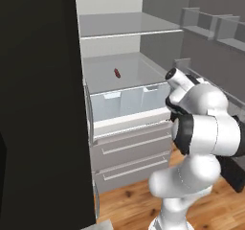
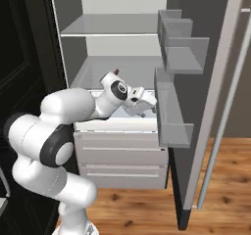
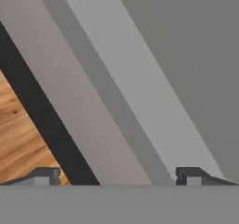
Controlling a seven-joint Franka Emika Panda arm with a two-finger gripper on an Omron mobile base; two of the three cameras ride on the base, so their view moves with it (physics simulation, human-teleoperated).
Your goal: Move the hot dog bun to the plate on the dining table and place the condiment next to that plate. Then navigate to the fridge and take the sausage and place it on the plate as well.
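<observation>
One sausage (image 1: 117, 73), thin and dark red, lies alone on the glass shelf (image 1: 139, 75) of the open fridge (image 2: 122, 48), toward the back of that shelf and above the clear drawer (image 1: 127, 102), where it is free on all sides for a reach from the front. In front of the fridge, level with the drawer and below the sausage, the tool (image 3: 118, 176) has its two tips (image 3: 44, 175) spread wide apart with nothing between them, apparently readied for a grasp. Judged from this, the fetching step is only beginning: the hand view faces the door's grey bins (image 2: 179, 58) and the wooden floor (image 3: 18, 129), so the wrist would first have to turn toward the shelf.
</observation>
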